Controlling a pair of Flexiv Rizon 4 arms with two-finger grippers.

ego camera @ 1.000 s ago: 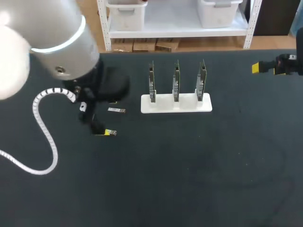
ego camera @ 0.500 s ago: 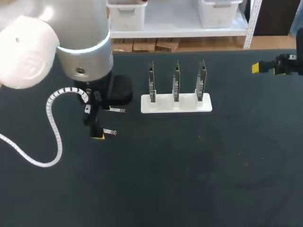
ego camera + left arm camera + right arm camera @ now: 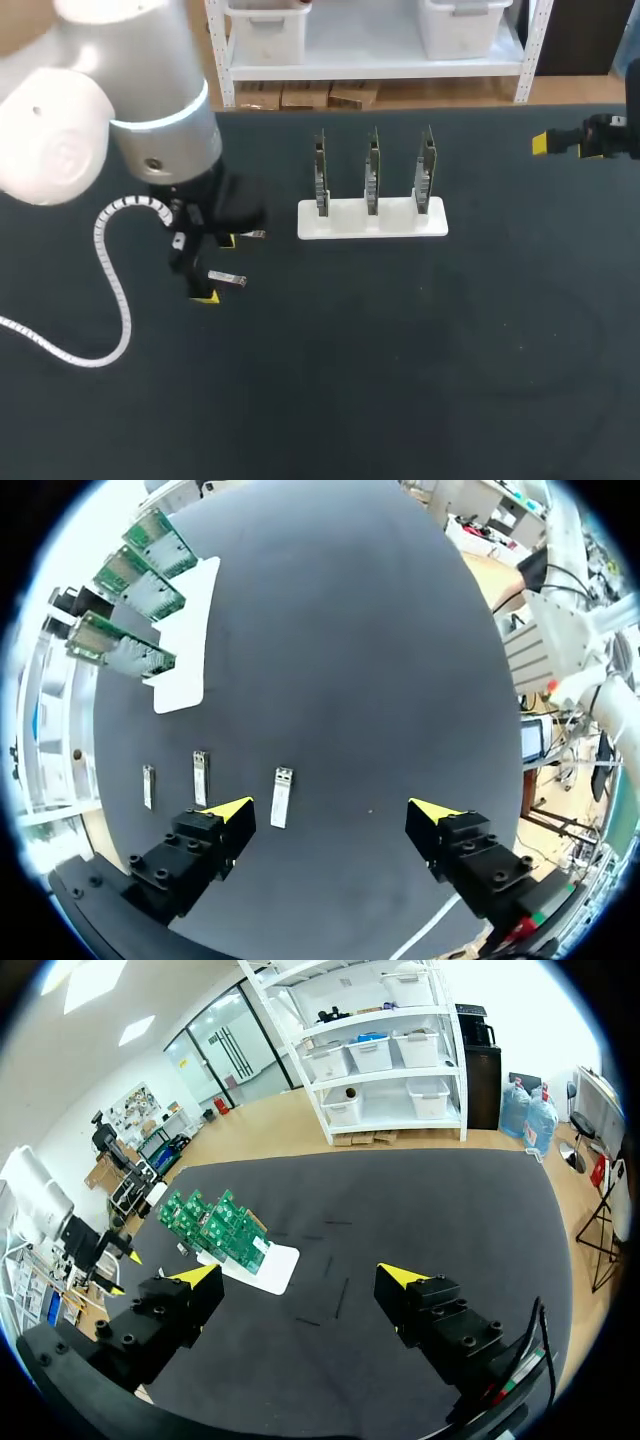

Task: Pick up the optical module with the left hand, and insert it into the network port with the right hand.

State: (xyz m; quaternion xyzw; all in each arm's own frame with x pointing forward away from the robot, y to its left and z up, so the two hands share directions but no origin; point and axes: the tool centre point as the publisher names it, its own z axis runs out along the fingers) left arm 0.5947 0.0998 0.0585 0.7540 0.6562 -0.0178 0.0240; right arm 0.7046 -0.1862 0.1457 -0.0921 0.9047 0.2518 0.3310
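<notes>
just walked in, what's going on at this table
The left tool hangs open above three optical modules lying on the black table; the nearest module lies between its fingers, ungripped. The right tool is open at the table's right side, away from the white stand of circuit boards. Nothing is picked up yet.

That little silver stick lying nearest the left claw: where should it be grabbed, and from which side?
Probably across the two long sides of the silver stick, near its middle, coming straight down from above. It lies flat on the table, so only those sides are free. Its length points ahead of the open left gripper, so the fingers would close across its narrow width.
</notes>
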